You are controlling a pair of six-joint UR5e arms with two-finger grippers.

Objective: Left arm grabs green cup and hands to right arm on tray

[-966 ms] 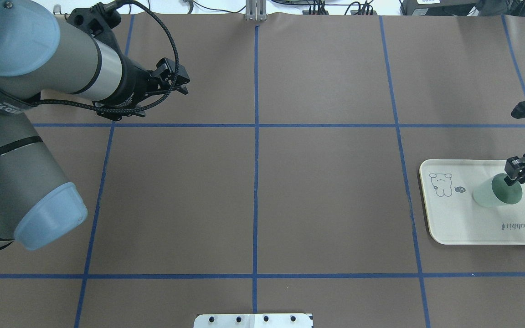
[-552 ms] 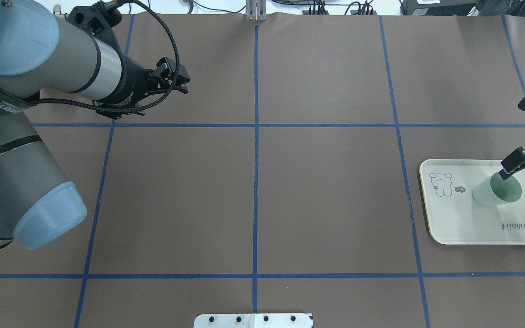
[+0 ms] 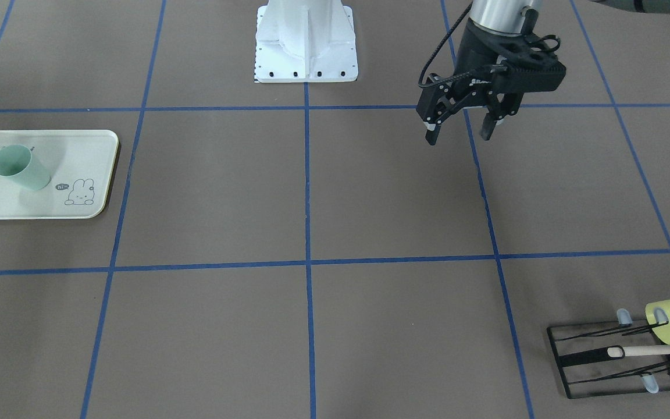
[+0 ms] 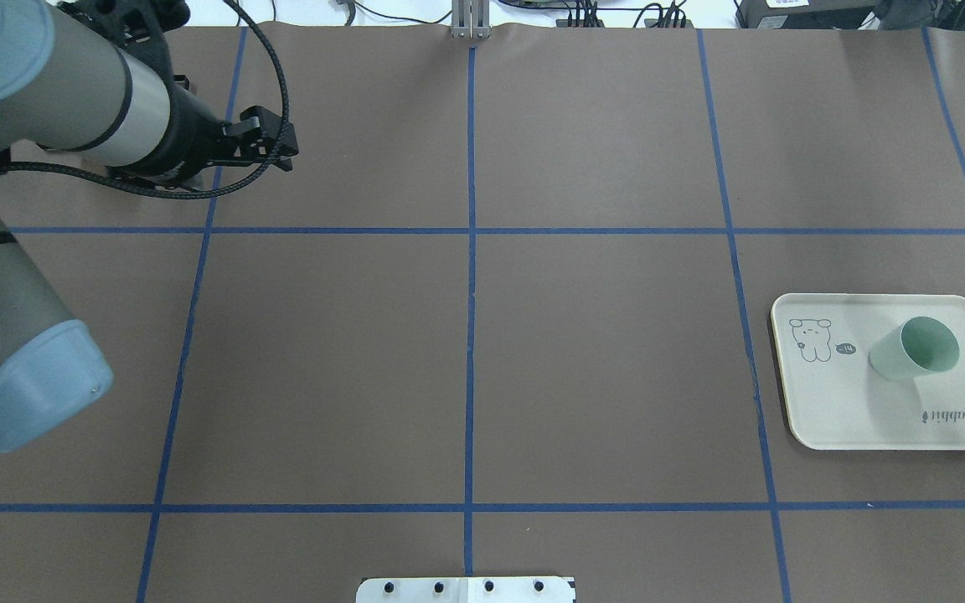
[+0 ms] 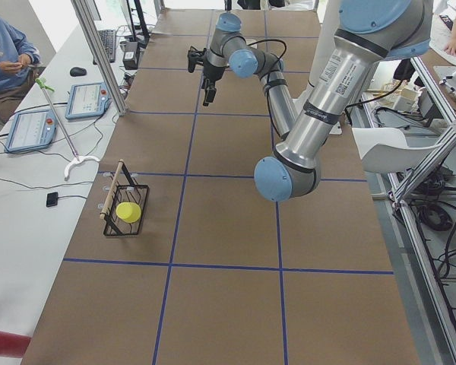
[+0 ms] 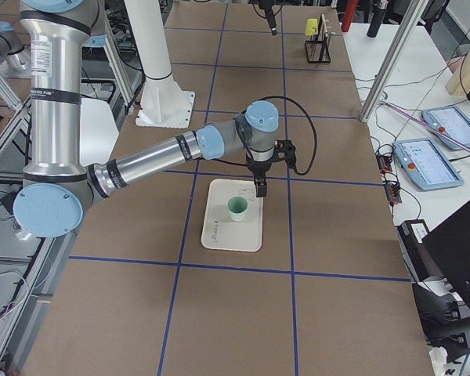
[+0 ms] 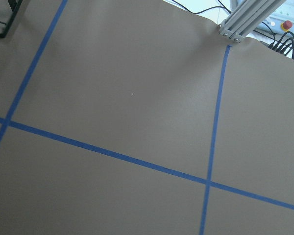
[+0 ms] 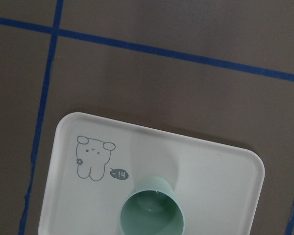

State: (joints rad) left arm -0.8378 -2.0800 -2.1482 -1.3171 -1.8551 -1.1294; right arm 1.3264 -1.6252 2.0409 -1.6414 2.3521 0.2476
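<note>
Judging from how things lie, the placing is done, and the step in hand is only to bring the right tool clear without disturbing anything. The green cup stands upright, mouth up, on the tray, about midway between the tray's edges, and nothing touches it. The tray lies at the end of the counter on the robot's right side. The right tool hangs higher than the cup's rim, it seems over the tray's edge far from the robot, near the cup but apart from it. Only a small piece of it shows from overhead, so I cannot tell if its fingers are apart or together. To do this step well, I think the right arm should go up first and only then back. The cup looks light, and a sideways touch on its rim could tip it or push it along the smooth tray. A slow start is safer. The left tool has its fingers apart and holds nothing. It hangs over the counter toward the opposite end, well apart from the tray.
</note>
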